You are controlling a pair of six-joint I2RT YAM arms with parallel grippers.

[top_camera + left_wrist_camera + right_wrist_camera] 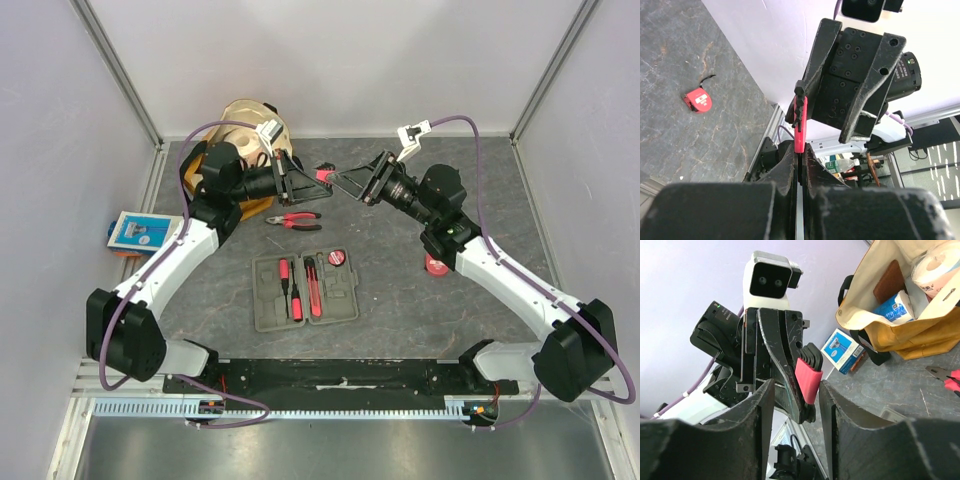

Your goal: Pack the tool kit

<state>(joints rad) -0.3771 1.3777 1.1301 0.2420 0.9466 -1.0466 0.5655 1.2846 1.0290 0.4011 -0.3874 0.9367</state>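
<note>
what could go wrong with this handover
1. The hex key set hangs in mid-air, pinched only by the left gripper; the right gripper flanks it, jaws not yet closed. Releasing early would likely drop it.
2. The right jaws sit close beside the left gripper's and might clamp those too.

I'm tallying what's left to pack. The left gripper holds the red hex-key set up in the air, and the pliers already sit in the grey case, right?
Not quite. The left gripper does hold the red hex-key set in the air, but the pliers lie on the table just beyond the open grey case, not in it. The top view shows this.
</note>
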